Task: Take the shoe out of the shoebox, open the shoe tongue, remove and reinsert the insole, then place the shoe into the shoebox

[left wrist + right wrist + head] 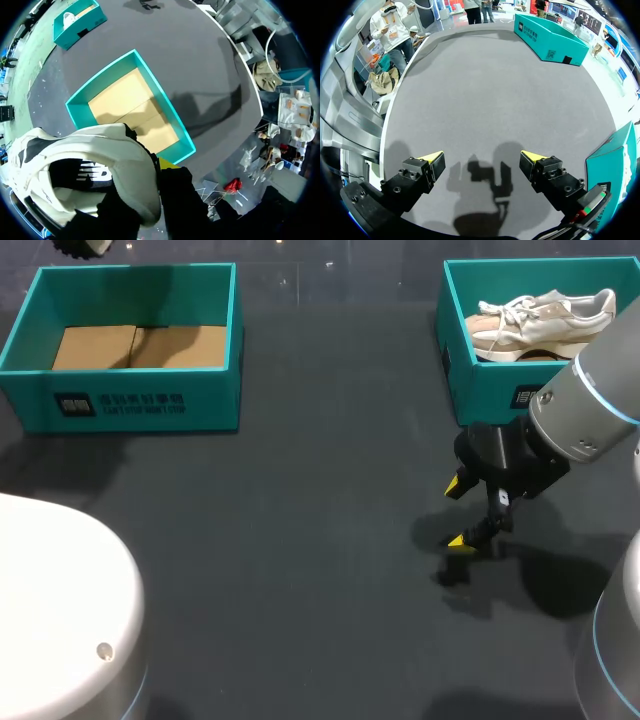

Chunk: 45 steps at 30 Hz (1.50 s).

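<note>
Far left corner: teal box (130, 405) with a cardboard floor. Left claw (167, 163) sat above it, mostly hidden; it gripped a white shoe. Right claw (458, 512) hung over the tabletop (300, 540) near its right edge, spread wide, gripping nothing. Far right corner: pale shoe (545, 322) lay inside the shoebox (490, 390).

The right arm (585, 410) hides the right shoebox's (455, 350) near corner.

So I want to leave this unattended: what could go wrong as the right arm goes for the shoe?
The right gripper, open, hangs low before the shoebox wall; reaching straight in, it could strike or shove the box. The shoe lies close to that wall with laces loose, so a finger might snag a lace.
</note>
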Tool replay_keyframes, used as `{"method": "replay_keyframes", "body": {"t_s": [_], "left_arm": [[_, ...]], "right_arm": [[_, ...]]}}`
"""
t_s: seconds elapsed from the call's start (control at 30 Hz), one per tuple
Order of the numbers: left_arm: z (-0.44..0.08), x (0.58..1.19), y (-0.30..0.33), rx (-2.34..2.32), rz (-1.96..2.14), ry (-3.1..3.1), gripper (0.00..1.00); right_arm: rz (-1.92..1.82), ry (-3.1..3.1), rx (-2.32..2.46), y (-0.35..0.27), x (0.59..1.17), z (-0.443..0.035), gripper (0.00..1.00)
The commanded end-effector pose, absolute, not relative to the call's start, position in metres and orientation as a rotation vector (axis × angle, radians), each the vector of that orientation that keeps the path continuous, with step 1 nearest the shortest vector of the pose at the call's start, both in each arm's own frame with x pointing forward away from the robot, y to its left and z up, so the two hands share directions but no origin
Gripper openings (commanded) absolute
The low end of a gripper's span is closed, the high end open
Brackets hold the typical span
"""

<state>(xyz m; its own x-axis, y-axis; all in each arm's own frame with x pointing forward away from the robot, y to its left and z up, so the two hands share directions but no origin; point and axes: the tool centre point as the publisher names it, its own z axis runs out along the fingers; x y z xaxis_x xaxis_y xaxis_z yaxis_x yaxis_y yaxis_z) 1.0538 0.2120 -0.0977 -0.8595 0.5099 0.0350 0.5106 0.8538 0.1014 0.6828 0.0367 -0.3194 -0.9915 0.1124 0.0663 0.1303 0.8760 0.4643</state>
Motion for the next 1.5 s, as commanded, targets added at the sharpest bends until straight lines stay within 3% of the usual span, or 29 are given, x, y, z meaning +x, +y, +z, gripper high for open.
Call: {"method": "replay_keyframes", "body": {"t_s": [0.03, 0.6, 1.07, 1.5], "left_arm": [[-0.097, 1.05, 0.213, -0.836, -0.171, -3.029, 0.0], [-0.101, 1.067, 0.238, -1.555, -0.443, -2.702, 0.0], [-0.102, 1.069, 0.242, -1.579, -0.469, -2.681, 0.0], [-0.116, 1.087, 0.277, -1.997, -0.728, -2.264, 0.0]], "right_arm": [[-0.747, -3.01, -0.196, 0.037, 0.681, -0.32, 1.0], [-0.747, -3.01, -0.196, 0.037, 0.681, -0.32, 1.0], [-0.747, -3.01, -0.196, 0.037, 0.681, -0.32, 1.0], [-0.747, -3.01, -0.196, 0.037, 0.681, -0.32, 1.0]]}}
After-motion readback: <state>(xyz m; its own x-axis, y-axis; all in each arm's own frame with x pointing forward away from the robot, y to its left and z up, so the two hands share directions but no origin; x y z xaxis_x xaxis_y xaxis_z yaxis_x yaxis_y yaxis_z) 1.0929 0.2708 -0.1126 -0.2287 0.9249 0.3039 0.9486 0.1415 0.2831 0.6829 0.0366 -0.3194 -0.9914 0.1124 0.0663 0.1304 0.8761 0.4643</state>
